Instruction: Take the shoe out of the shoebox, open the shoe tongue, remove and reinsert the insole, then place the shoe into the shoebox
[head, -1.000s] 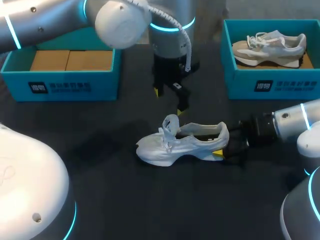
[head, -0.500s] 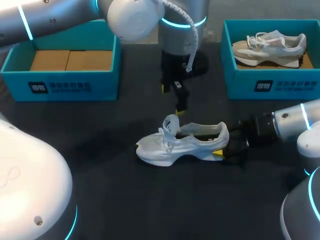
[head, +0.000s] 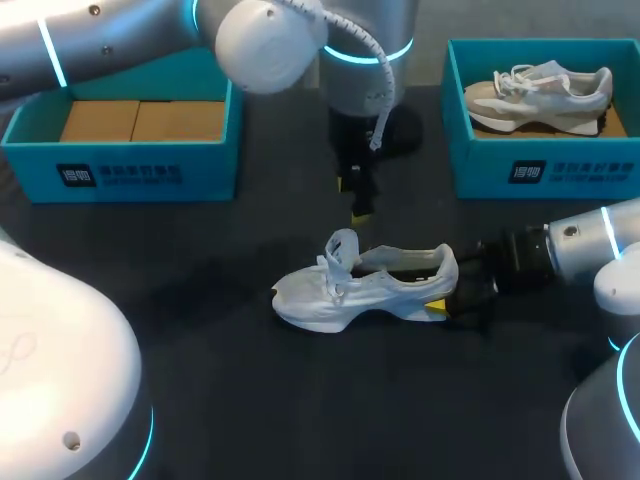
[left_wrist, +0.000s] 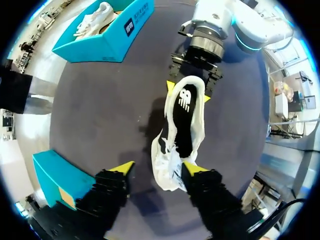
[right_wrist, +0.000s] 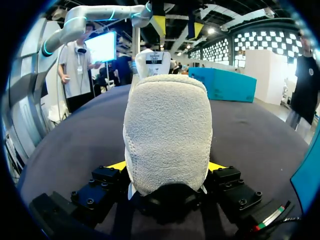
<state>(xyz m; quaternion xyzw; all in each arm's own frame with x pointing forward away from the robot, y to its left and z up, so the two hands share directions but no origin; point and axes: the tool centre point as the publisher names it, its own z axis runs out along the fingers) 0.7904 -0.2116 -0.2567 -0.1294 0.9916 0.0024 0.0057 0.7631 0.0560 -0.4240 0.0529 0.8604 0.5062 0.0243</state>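
At table left, the left shoebox (head: 120, 170) holds only cardboard inserts (head: 140, 120). Left gripper (head: 351, 199), fingers apart, hangs above the white shoe (head: 365, 285) at table centre. It should narrow its fingers and reach into the shoe for the insole. Right gripper (head: 442, 298) clamps the heel (head: 445, 268), steadying it. The right shoebox (head: 545, 170) contains a beige sneaker (head: 540, 90).

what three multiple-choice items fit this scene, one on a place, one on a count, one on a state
1. The white shoe lies: A inside a box; B on the table; C held in the air.
2. Shoes in view: A one; B two; C three.
3. The right jaws are: A open; B out of view; C shut on the white shoe's heel.
Answers: B, its sole rests on the table; B, a beige shoe sits in the teal box; C, their yellow tips press both sides of the heel.
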